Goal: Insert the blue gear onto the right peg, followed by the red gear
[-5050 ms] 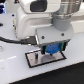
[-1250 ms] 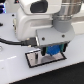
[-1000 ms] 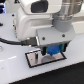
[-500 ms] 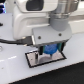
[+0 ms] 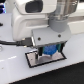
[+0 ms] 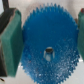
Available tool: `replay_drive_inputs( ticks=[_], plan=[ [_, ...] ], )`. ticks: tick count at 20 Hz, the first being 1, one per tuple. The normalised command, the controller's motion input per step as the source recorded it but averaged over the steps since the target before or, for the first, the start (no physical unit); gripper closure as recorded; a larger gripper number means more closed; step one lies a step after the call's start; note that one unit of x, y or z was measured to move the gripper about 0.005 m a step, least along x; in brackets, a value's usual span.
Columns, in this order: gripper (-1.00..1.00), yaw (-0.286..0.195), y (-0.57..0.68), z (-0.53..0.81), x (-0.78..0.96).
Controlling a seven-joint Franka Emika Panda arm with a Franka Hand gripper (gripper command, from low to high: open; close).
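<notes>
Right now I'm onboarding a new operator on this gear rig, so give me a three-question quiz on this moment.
1. True or false: the gripper holds a red gear.
2. Multiple choice: in the wrist view, what flanks the blue gear on both sides? A) bare metal rods B) green finger pads C) nothing
3. Fill in: in the exterior view, the gear hangs over the white ____ with the black border.

Key: 1 false, the gear is blue. 2 B. 3 plate. Whether the gear's centre hole is on a peg cannot be told from these views.
</notes>
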Motion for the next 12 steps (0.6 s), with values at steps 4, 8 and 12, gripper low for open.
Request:
replay_drive_inputs(
  ticks=[4,8,12],
  plan=[
    [1.0,0.0,0.1,0.3,0.11],
    [1.0,0.0,0.19,0.2,0.07],
    [1.0,0.0,0.02,0.04,0.2]
  ],
)
